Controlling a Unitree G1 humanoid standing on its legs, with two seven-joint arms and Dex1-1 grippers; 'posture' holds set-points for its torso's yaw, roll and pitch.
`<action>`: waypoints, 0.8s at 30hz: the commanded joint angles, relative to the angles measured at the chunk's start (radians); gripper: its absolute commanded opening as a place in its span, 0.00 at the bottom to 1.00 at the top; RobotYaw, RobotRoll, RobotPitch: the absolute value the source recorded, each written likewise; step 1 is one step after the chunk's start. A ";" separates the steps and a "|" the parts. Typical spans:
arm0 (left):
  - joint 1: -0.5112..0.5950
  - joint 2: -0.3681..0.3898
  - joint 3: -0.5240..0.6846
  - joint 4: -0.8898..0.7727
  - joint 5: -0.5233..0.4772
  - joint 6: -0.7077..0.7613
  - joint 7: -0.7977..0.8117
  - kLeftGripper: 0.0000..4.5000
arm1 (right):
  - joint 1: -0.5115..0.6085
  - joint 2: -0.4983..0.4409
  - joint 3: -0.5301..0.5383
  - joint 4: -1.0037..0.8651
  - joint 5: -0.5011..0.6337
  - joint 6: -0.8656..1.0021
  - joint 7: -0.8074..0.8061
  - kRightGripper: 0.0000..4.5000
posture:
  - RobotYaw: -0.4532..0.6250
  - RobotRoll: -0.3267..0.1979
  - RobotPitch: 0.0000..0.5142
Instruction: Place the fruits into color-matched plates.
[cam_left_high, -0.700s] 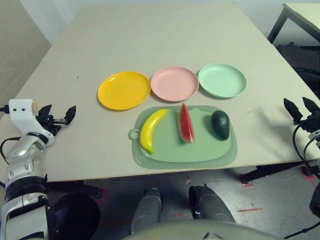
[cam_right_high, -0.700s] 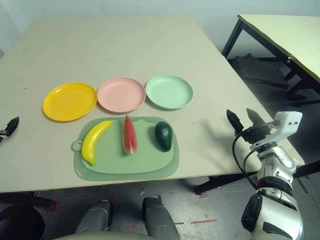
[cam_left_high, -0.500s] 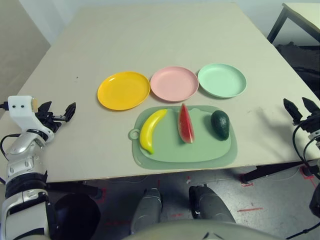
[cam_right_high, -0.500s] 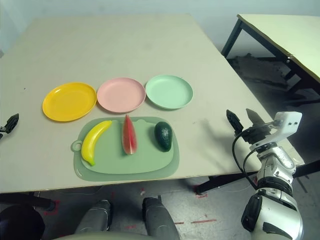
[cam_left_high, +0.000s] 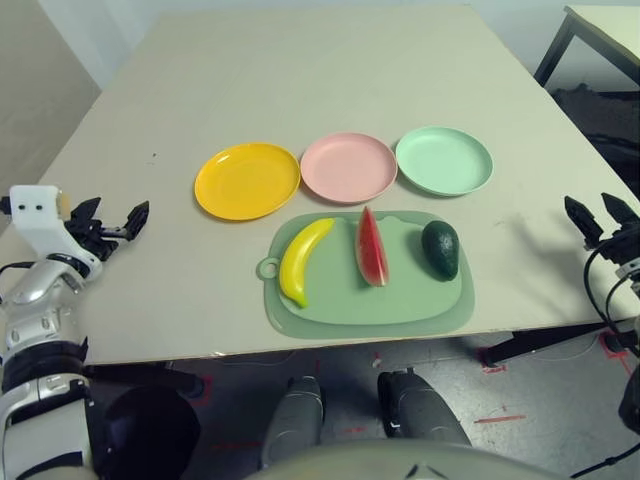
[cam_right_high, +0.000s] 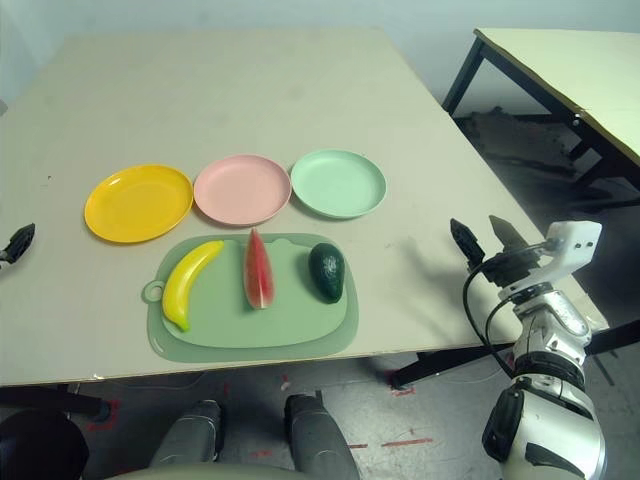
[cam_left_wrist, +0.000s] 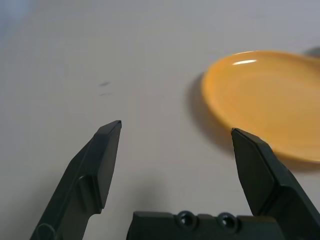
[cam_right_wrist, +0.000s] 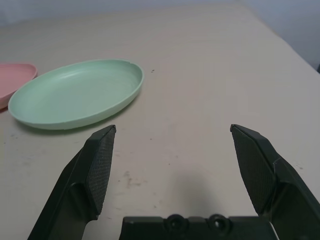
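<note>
1. A wide beige wooden table (cam_left_high: 300, 80) is carrying everything.
2. A rounded pale-green mat with a ring tab (cam_left_high: 368, 300) is lying near the table's front edge.
3. Three round shallow plastic plates are sitting in a row just behind the mat: a yellow-orange plate (cam_left_high: 247, 180), a pink plate (cam_left_high: 349, 167) and a mint-green plate (cam_left_high: 444, 160).
4. The left gripper (cam_left_high: 108, 225) is hovering over the table's left edge, pointing level and forward, its two black fingers spread apart and holding nothing.
5. The right gripper (cam_right_high: 482, 236) is hovering at the right edge, pointing forward, fingers likewise spread and empty.
6. A curved yellow toy banana (cam_left_high: 302, 259), a red watermelon wedge with green rind (cam_left_high: 371, 247) and a dark green oval avocado (cam_left_high: 440, 249) are resting on the mat, left to right, none in a plate.
</note>
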 joint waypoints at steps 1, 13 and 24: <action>0.057 0.042 -0.070 -0.126 -0.043 0.012 -0.261 0.99 | 0.030 -0.039 0.058 -0.085 -0.048 0.001 0.036 1.00 | 0.39 0.62 0.30; 0.039 0.066 -0.216 -0.458 -0.111 0.102 -0.520 0.99 | 0.032 -0.340 0.360 -0.554 -0.329 -0.174 0.209 1.00 | 0.35 0.62 0.32; 0.001 0.068 -0.255 -0.463 -0.105 0.122 -0.561 0.99 | -0.413 -0.372 0.647 -0.661 -0.390 -0.283 0.524 1.00 | 0.34 0.62 0.34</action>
